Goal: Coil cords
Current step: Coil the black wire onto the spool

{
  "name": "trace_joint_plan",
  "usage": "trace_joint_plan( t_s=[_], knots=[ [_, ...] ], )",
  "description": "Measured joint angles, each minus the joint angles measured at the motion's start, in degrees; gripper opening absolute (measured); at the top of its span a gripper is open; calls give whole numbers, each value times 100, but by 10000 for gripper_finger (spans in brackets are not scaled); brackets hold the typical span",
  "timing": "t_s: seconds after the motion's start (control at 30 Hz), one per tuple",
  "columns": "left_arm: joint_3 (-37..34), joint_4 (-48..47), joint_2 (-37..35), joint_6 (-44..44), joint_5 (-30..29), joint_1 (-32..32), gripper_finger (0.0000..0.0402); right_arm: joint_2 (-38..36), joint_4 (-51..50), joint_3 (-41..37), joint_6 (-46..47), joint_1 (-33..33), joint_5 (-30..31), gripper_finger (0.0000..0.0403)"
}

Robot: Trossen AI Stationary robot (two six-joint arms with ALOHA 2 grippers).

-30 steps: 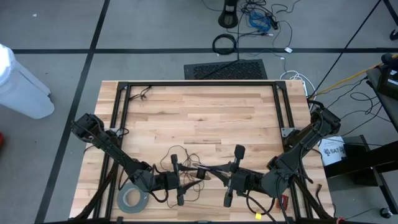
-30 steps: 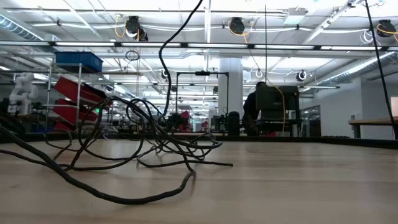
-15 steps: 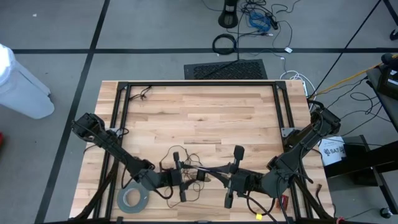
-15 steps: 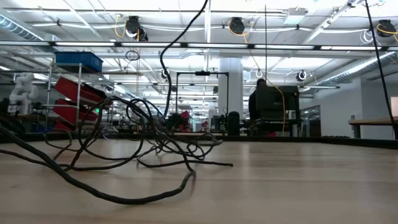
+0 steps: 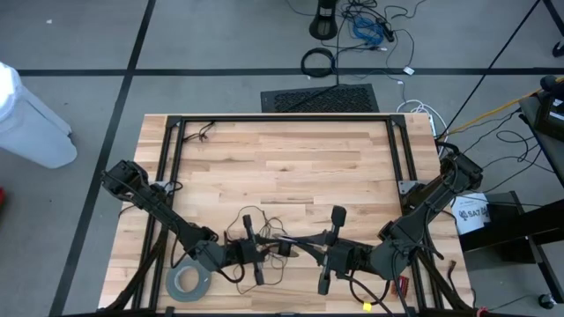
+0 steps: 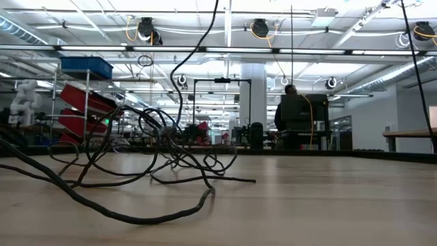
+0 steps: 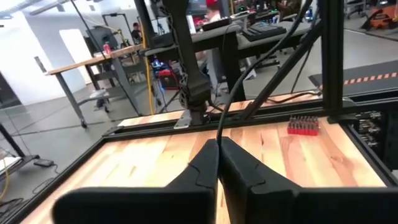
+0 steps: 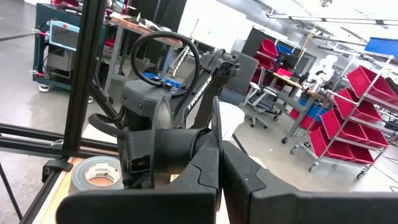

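Left hand [image 5: 256, 253] pinched thin wire [image 5: 264, 231] at near counter [image 5: 282, 158] edge; right hand [image 5: 328, 249] pressed together. Best drawn slowly, avoiding snags near tape roll [image 5: 188, 282].

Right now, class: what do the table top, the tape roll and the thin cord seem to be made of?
Table top: pale wood, probably butcher block, shown by joined strips with grain and a dull finish.
Tape roll: grey, likely cloth or duct tape, slightly shiny.
Cord: dark and limp, probably a rubber or plastic jacket; the core cannot be seen.
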Motion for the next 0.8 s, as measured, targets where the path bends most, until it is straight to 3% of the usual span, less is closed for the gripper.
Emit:
trace_joint_plan(
  t_s=[0.13, 0.4, 0.57, 0.8],
  knots=[
    [0, -17, -32, 165, -197, -75, 8, 0, -22, 0, -6, 0, 4, 0],
    [0, -585, -755, 690, -1297, -632, 3, 0, -104, 2, -11, 4, 45, 0],
    [0, -1741, -1445, 137, -2017, -1024, 3, 0, -103, 2, -12, 4, 45, 0],
    [0, -2701, -1976, -462, -2182, -1436, 2, 0, -221, 2, 149, 2, 15, 0]
  ],
)
